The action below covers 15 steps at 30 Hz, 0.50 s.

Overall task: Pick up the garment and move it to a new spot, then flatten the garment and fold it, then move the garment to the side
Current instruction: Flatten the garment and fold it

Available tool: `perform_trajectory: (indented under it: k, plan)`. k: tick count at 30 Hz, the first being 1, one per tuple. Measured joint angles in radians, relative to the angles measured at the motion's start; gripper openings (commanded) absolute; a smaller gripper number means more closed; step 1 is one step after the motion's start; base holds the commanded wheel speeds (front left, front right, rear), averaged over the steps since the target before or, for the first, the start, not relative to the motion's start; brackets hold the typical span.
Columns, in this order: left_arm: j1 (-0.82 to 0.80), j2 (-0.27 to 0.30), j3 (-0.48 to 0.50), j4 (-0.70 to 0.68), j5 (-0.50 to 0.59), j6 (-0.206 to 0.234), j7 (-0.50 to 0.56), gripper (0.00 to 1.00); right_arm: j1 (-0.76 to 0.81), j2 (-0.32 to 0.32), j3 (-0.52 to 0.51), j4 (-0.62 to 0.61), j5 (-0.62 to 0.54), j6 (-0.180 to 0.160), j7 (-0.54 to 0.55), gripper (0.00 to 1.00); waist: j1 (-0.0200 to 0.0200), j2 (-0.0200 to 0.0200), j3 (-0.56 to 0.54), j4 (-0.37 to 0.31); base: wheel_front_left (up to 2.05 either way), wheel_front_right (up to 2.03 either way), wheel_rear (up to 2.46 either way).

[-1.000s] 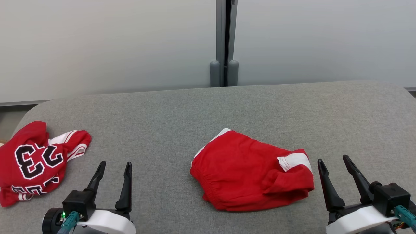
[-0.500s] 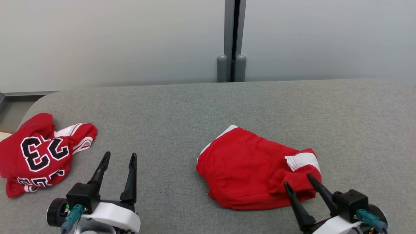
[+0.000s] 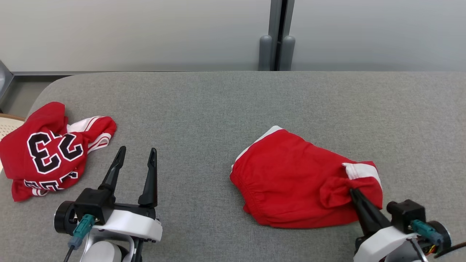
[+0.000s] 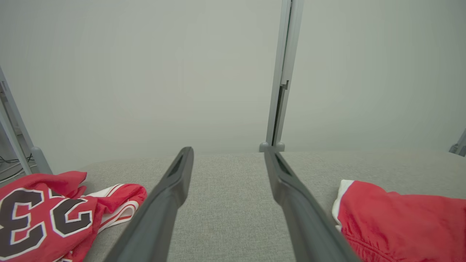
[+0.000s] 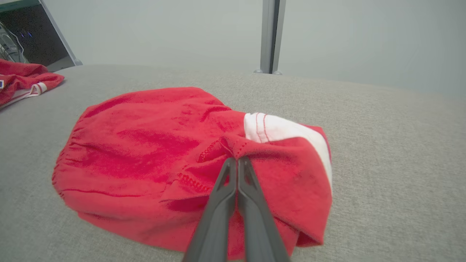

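The garment (image 3: pixel 291 178) is a pair of red shorts with white trim, lying crumpled on the grey padded table (image 3: pixel 218 105). My right gripper (image 3: pixel 353 191) is shut on a bunched fold near the shorts' white-trimmed right end; in the right wrist view the garment (image 5: pixel 145 145) spreads left of the pinched fingers of the right gripper (image 5: pixel 236 159). My left gripper (image 3: pixel 136 153) stands open above bare table, well left of the shorts. In the left wrist view, the left gripper (image 4: pixel 228 150) holds nothing, and the garment (image 4: pixel 400 218) lies at the lower right.
A second red garment, a jersey (image 3: pixel 47 153) with black numerals, lies heaped at the table's left end, also in the left wrist view as the jersey (image 4: pixel 43 214). A grey post (image 3: pixel 278 36) and pale wall panels stand behind the table's far edge.
My right gripper moved left and down onto the shorts' right end and shut on a fold of cloth. The head camera shifted. The left gripper stayed open.
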Motion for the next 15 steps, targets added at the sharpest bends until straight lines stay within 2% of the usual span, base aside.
perform_trajectory:
  k: [9, 10, 11, 12, 15]
  plan:
    - [-0.012, -0.013, 0.034, -0.019, 0.027, -0.004, 0.000, 1.00, -0.027, 0.050, -0.265, 0.052, 0.068, 0.000, -0.073, 0.00, 0.0000, 0.0000, 0.029, -0.017, 0.00, 0.00, 0.00]
    - [-0.016, -0.014, 0.038, -0.020, 0.030, -0.005, 0.000, 1.00, -0.030, 0.058, -0.292, 0.074, 0.094, 0.000, -0.073, 0.18, 0.0000, 0.0000, 0.032, -0.020, 0.00, 0.00, 0.00]
    - [-0.017, -0.017, 0.041, -0.021, 0.032, -0.005, 0.000, 1.00, -0.029, 0.063, -0.306, 0.092, 0.119, 0.000, -0.075, 0.44, 0.0000, 0.0000, 0.035, -0.022, 0.00, 0.00, 0.00]
    - [-0.018, -0.020, 0.044, -0.021, 0.033, -0.006, 0.000, 1.00, -0.029, 0.062, -0.311, 0.110, 0.114, 0.000, -0.079, 1.00, 0.0000, 0.0000, 0.037, -0.024, 0.00, 0.00, 0.00]
    - [-0.019, -0.025, 0.054, -0.021, 0.036, -0.013, 0.000, 1.00, -0.029, 0.060, -0.327, 0.144, 0.105, 0.000, -0.105, 1.00, 0.0000, 0.0000, 0.041, -0.029, 0.00, 0.00, 0.00]
